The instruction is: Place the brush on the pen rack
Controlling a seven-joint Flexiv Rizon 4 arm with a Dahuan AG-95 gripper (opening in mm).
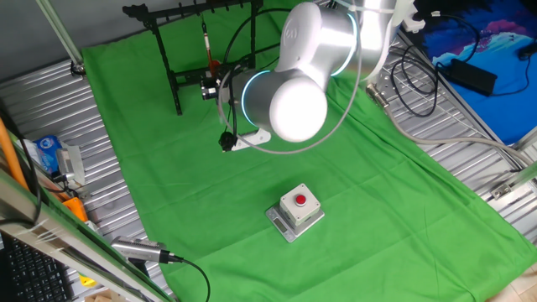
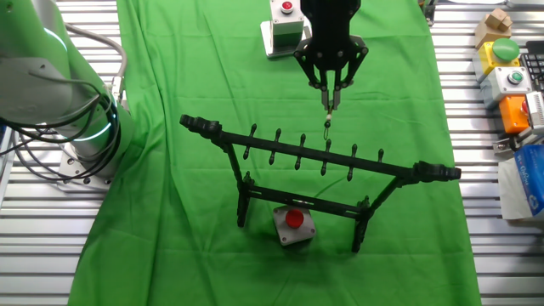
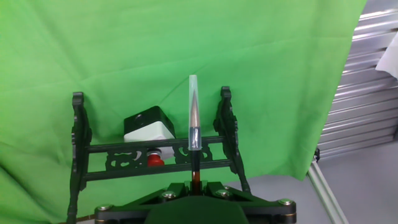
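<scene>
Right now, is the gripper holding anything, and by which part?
Yes. The gripper is shut on the brush, gripping the red-brown shaft; the capped tip sticks out past the fingers, toward the pen rack.

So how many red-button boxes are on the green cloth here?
2. One red-button box sits under the pen rack, just in front of its lower crossbar. The other box sits on the far side of the rack, behind the gripper.

arm: reaching over the table | hand [image 2: 331,95]: slanting down | fingers [image 2: 324,83]: closed, gripping
</scene>
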